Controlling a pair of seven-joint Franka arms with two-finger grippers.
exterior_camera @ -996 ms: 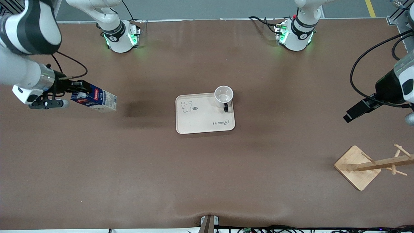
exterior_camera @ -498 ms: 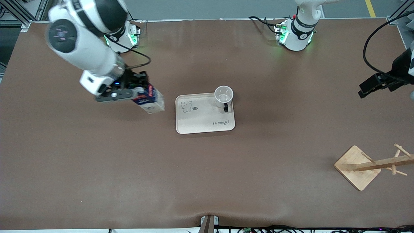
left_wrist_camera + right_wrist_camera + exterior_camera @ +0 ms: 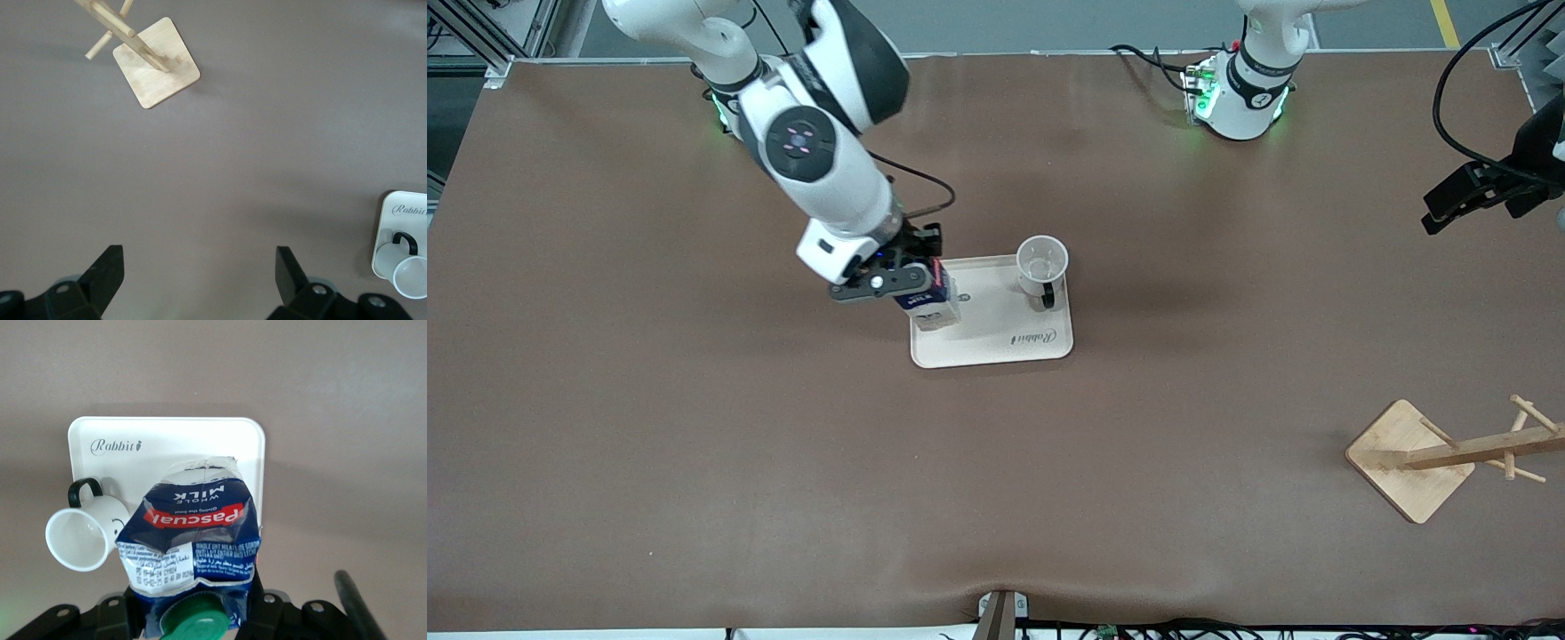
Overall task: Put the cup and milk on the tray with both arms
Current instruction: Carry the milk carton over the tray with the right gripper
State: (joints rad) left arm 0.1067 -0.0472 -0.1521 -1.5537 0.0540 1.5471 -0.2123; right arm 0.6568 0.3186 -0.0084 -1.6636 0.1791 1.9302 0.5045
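Roughly half done, by the look of it. Cup [image 3: 1041, 265] upright on tray [image 3: 996, 342] at approx the 1 o'clock corner in front view, handle at the cup's 6 o'clock. Milk [image 3: 930, 304] not yet set down: clamped top-end in right hand [image 3: 911, 276], hanging over the tray's 9 o'clock edge, base tipped slightly toward front cam. Left to do, prob.: lower carton onto bare tray surface well apart from cup, let go, pull away.

Left hand [image 3: 197, 280] up over the counter [image 3: 694, 462] toward left arm's end, fingers apart, nothing between; waiting.

Materials/shapes:
- Cup: small, white, glossy, round mouth, black loop handle, bit of black face mark on side in right wrist view.
- Milk: dark blue carton, creased and dented panels, red logo band, round green cap; soft-walled, so prob. deforms under squeeze.
- Tray: flat cream rectangle, rounded corners, low rim, smooth; cursive "Rabbit" script.
- Counter: matte brown covering, faint wrinkles.
- Wooden rack [image 3: 1436, 455]: pale square base w/ pegged post, at 4 o'clock of tray, well apart.
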